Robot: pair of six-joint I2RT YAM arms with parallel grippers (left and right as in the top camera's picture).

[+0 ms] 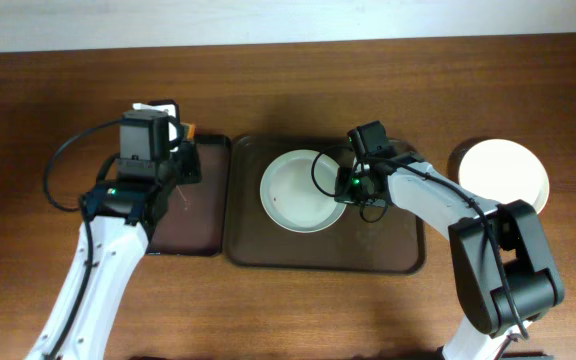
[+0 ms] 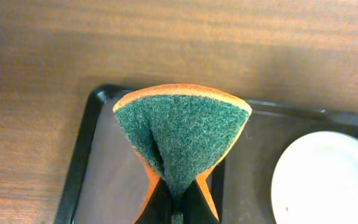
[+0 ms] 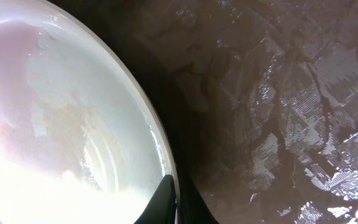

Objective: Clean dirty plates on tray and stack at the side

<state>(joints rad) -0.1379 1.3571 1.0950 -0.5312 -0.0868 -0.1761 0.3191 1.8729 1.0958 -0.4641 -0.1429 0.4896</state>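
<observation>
Nearly there: one plate (image 1: 298, 190) left on the tray (image 1: 388, 255).
The left hand (image 1: 183, 152) clamps the sponge (image 2: 182, 137); the right hand (image 1: 353, 186) pinches that plate's rim; other plates (image 1: 503, 172) appear stacked aside on the surface. Wiping and stacking remain.

Robot lab test bench: plain wood-grain table (image 1: 298, 310) with a left arm (image 1: 93, 270) and right arm (image 1: 438, 200).

White arm links (image 1: 88, 290) carry black joints (image 1: 513, 265), looping black cables (image 1: 63, 165) and green lights (image 1: 354, 183).
</observation>
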